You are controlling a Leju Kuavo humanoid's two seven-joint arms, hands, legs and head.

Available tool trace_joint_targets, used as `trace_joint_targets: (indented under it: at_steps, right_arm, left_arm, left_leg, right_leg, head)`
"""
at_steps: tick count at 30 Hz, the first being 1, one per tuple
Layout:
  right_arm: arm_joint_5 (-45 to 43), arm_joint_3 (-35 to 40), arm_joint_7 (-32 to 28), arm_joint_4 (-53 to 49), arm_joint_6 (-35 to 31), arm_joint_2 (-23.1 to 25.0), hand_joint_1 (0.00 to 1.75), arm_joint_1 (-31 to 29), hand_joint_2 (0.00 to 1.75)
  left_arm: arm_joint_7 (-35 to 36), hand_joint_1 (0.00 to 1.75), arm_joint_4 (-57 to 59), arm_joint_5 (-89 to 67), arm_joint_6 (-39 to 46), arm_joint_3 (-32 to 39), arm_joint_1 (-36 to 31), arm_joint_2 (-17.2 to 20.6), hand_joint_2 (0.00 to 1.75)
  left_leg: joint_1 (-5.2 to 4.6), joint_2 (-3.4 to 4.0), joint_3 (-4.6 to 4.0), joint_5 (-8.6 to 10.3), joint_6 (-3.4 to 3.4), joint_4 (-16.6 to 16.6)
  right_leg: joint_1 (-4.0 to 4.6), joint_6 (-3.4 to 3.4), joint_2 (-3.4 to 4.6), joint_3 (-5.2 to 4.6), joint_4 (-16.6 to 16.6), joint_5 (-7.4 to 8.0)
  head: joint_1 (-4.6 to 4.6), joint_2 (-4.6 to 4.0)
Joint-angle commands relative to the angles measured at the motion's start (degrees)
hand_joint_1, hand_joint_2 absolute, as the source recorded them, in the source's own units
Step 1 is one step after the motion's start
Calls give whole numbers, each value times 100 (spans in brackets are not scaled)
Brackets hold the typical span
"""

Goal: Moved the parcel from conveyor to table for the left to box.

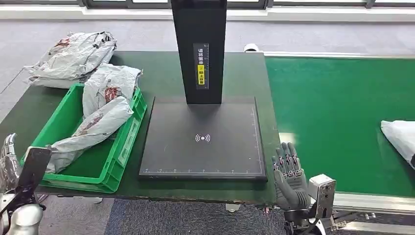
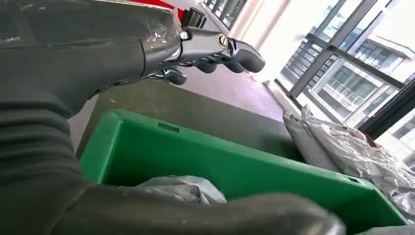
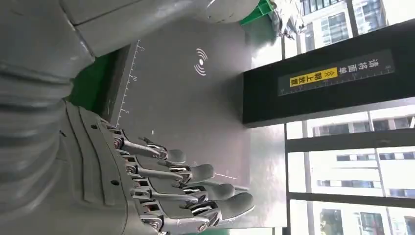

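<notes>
Right hand is up at the near edge of the bench, just beside the near right corner of the black scanner pad — fingers extended and spread, nothing in them, touching nothing I can make out. The right wrist view agrees: fingers straight out over the pad, free of any load.

Left hand sits low at the near left corner of the green crate. The left wrist view shows its fingers stretched out above the crate's rim, apart from it, holding nothing.

Parcel — white bag, lying on the green conveyor at its far right, partly cut off by the frame edge, well apart from the right hand.

Crate holds two grey poly bags, one leaning up over the far wall. More grey bags piled on the bench behind the crate. Black post with a yellow label rises from the back of the pad.
</notes>
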Motion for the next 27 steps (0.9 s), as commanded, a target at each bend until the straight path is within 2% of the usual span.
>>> trace_joint_targets:
  at_steps: [1,4,8,12,13,16,20,21,22,25,27]
  right_arm:
    - [-47,-29,-30,256,-71,-201,0,-140,175]
    - [-62,6,-42,324,-79,-234,0,-197,175]
    - [-138,3,-40,561,-78,-300,0,-406,175]
    - [-127,-68,-15,799,-67,-257,0,-613,175]
    - [-53,-105,36,840,-113,-277,0,-651,175]
    - [614,-399,529,1102,-614,-330,0,-882,175]
    - [1656,-926,957,1548,-847,-588,0,-1497,175]
    - [2243,-1036,1197,1782,-1062,-725,0,-1739,175]
    - [2395,-1259,1270,2080,-1087,-824,0,-2009,175]
    - [3571,-1804,1599,3645,-1674,-1447,0,-3244,175]
    - [4193,-2019,1884,4407,-1952,-1834,0,-3842,175]
  left_arm:
    - [-252,0,5,552,-256,-78,-159,-146,0]
    - [-695,0,-91,1220,-525,-219,-351,-156,0]
    - [-1233,0,-715,3780,-2440,-533,-380,-271,0]
    - [-1434,0,-1087,4621,-3149,-985,-372,-564,0]
    - [-1470,0,-1099,4707,-3220,-1205,-410,-678,175]
    - [-1696,0,-963,3975,-2820,-1965,-482,-1052,175]
    - [-1979,0,-637,3889,-2845,-2793,-456,-1506,175]
    - [-2019,0,-608,3848,-2815,-2937,-367,-1603,175]
    - [-2067,0,-598,3857,-2835,-3075,-252,-1688,175]
    - [-2269,0,-825,3674,-2858,-3357,193,-1971,175]
    - [-2193,0,-1016,3615,-2862,-3397,341,-2052,175]
  left_leg:
    - [0,8,29,-3,11,-16]
    - [2,-2,21,0,10,-12]
    - [3,-12,9,4,9,-5]
    - [0,-7,10,4,8,-5]
    - [2,-11,21,6,12,-12]
    - [-5,-29,16,9,11,-10]
    - [-10,-35,26,13,18,-14]
    - [-13,-26,20,9,14,-6]
    - [-18,-18,19,8,13,-6]
    - [-25,3,32,8,23,-10]
    - [-29,22,28,6,29,-3]
  right_leg:
    - [7,0,-29,36,-21,-4]
    - [8,0,-36,31,-19,-3]
    - [8,1,-40,18,-13,-1]
    - [3,3,-29,17,-13,2]
    - [8,3,-44,34,-24,2]
    - [-2,6,-52,31,-19,0]
    - [-6,12,-65,45,-29,4]
    - [-10,12,-44,33,-20,6]
    - [-15,13,-32,28,-17,8]
    - [-20,24,-17,41,-31,19]
    - [-25,31,1,36,-31,28]
  head:
    - [0,0]
    - [0,0]
    - [0,0]
    - [0,-2]
    - [0,0]
    - [0,0]
    - [0,0]
    - [0,0]
    - [0,-2]
    - [0,0]
    - [0,0]
